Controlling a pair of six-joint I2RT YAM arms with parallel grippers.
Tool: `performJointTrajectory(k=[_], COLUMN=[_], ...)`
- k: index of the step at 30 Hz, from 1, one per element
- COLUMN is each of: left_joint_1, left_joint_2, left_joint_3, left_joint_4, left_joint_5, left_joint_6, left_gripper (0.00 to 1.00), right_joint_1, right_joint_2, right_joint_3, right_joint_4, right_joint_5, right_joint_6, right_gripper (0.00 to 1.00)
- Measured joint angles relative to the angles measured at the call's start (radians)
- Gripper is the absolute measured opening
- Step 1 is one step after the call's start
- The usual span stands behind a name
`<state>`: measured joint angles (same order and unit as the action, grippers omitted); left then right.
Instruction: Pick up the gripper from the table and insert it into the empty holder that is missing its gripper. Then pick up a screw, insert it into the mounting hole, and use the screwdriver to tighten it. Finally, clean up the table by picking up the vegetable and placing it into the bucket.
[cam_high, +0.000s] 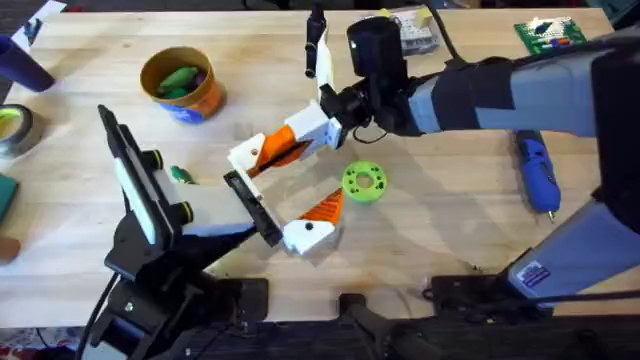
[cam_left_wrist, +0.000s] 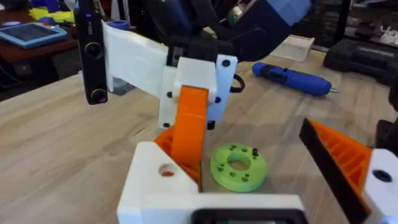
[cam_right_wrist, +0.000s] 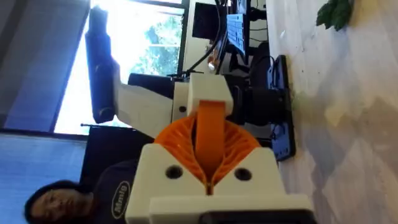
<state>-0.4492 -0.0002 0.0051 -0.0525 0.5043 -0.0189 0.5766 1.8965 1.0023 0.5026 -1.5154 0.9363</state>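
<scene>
1 gripper (cam_left_wrist: 189, 121), 1 empty holder (cam_high: 243, 157), 1 screwdriver (cam_high: 537, 172), 1 bucket (cam_high: 180, 85), 1 loose vegetable (cam_high: 181, 175), 1 lime-green ring (cam_high: 363, 182), all on or over the counter (cam_high: 450, 230). Right tool (cam_right_wrist: 211, 146) is clenched on the gripper, an orange ribbed pad on each side of the orange strip; the right wrist view shows this, the overhead shows the clench too. Left wrist view shows the gripper's lower end touching the white holder with its round hole, just beside the ring. Left tool (cam_high: 298, 180) is released, fingers spread wide, with the ring near the gap between them. Overhead: the gripper is just up-left of the ring, the vegetable well left of it, the bucket far up-left with green pieces inside, the screwdriver well right.
</scene>
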Motion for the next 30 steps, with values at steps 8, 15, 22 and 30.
performJointTrajectory(k=[8,15,22,30], left_joint_1=[0.0,0.0,0.0,-0.011], left_joint_2=[0.0,0.0,0.0,0.0], left_joint_3=[0.0,0.0,0.0,0.0], left_joint_4=[0.001,0.003,0.0,0.0], left_joint_5=[-0.006,-0.011,-0.011,0.04], left_joint_6=[0.006,0.013,0.011,0.01], left_gripper=[0.99,0.99,0.99,0.99], right_joint_1=[0.001,0.004,0.015,0.019], right_joint_2=[0.002,0.004,0.004,0.004], right_joint_3=[0.001,0.001,0.001,0.002], right_joint_4=[0.029,0.061,0.067,0.073], right_joint_5=[0.0,-0.001,-0.008,0.0], right_joint_6=[0.004,0.006,0.006,0.004], right_gripper=[0.066,0.185,0.305,0.522])
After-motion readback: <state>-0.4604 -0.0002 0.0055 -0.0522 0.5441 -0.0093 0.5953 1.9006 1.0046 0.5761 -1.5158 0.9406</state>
